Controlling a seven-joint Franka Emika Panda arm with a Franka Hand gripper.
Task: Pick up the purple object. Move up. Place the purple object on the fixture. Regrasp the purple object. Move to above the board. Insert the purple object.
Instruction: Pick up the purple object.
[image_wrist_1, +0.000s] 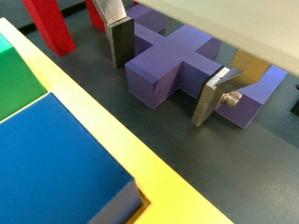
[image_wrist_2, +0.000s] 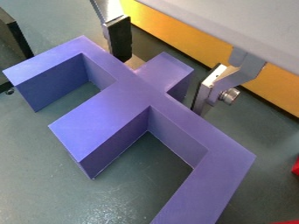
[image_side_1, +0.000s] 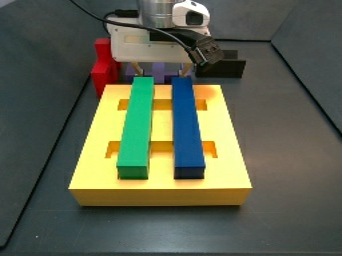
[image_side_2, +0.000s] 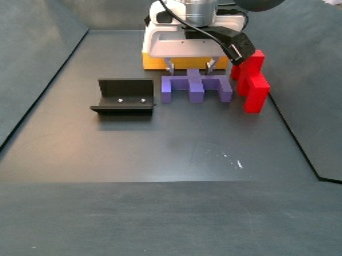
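The purple object (image_side_2: 197, 88) lies flat on the floor, close against the end of the yellow board (image_side_1: 94, 150). It fills much of the second wrist view (image_wrist_1: 176, 66) (image_wrist_2: 128, 114). My gripper (image_side_2: 197, 68) is lowered over it and open. In both wrist views the gripper (image_wrist_1: 166, 70) (image_wrist_2: 163, 63) straddles one middle prong, one finger on each side in the notches. The fingers (image_wrist_1: 121, 39) stand apart from the prong's sides. The black fixture (image_side_2: 123, 97) stands on the floor beside the purple object and bears nothing. It also shows in a side view (image_side_1: 227, 68).
The board carries a long green bar (image_side_1: 138, 120) and a long blue bar (image_side_1: 187, 125). A red stepped block (image_side_2: 250, 80) stands upright right beside the purple object, opposite the fixture. Dark enclosure walls surround the floor.
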